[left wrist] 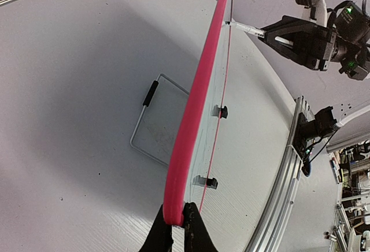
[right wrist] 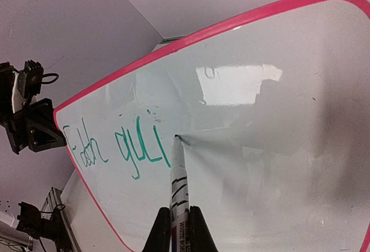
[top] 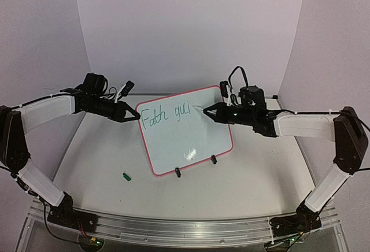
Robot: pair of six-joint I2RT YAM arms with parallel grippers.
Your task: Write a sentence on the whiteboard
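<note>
1. The table (top: 104, 159) is a plain white surface. An aluminium rail (top: 185, 229) runs along its near edge, where both arm bases are bolted.
2. Pale lilac walls (top: 185, 26) close the scene in at the back and on both sides.
3. A small green piece (top: 126, 176) lies loose on the table, near the board's lower left corner and apart from it; what it is I cannot tell.
4. The whiteboard (top: 191, 139) stands tilted at the middle of the table on two black clip feet (top: 178, 173) along its lower edge.
5. In the left wrist view a thin wire frame (left wrist: 151, 125) props the board up from behind.
6. The sentence (top: 165, 113) sits in green cursive near the board's top edge and reads "Fath gui".
7. The left gripper (top: 137, 116) is clenched on the pink rim at the board's left edge.
8. The right gripper (top: 205, 110) grasps a marker (right wrist: 178, 177), whose tip touches the board just right of the last letter.
</note>
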